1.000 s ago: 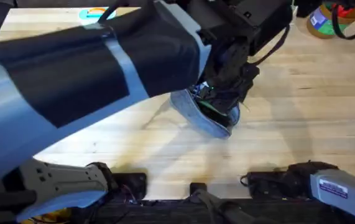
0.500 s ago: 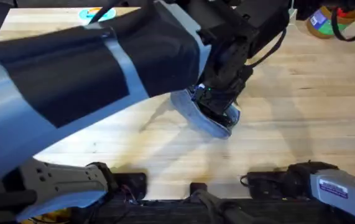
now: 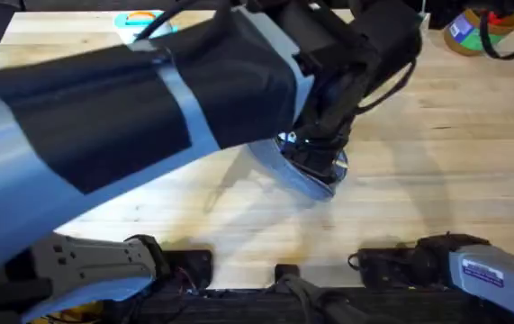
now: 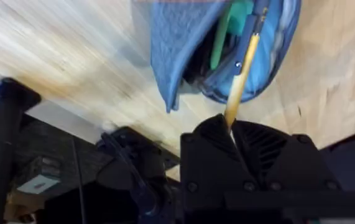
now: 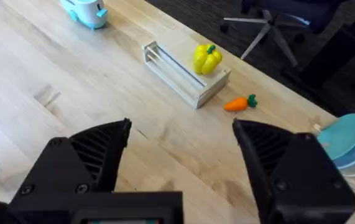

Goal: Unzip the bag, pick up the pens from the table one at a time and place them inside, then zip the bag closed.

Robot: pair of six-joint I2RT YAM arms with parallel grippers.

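left gripper (image 4: 232, 127) pinched on the yellow pen (image 4: 242, 71), pen shaft running straight out from between the fingers, far end just over the mouth of the bag (image 4: 171, 56); bag is unzipped, blue-grey fabric gaping, sitting directly ahead of the left claw on the table (image 4: 53, 50); green pen (image 4: 222, 37) already inside the opening, lying just beside the yellow pen's shaft; whether the yellow tip touches the bag's lining I cannot tell; overhead: left arm sweeps across the frame large and dark, its gripper (image 3: 315, 148) down on the bag (image 3: 315, 180), which shows as a pale blue-grey edge under the claw near mid-table (image 3: 437, 171); most of the bag is hidden by the arm there; right gripper (image 5: 180, 143) spread wide, nothing between the fingers, hanging above bare wood (image 5: 15, 81); well ahead of the right claw: a small wooden rack (image 5: 183, 74) with a yellow pepper toy (image 5: 206, 58) on it, an orange carrot toy (image 5: 239, 104) just beside the rack, a light blue toy (image 5: 87, 12) farther off to one side, stacked blue plates (image 5: 345, 143) near the table edge
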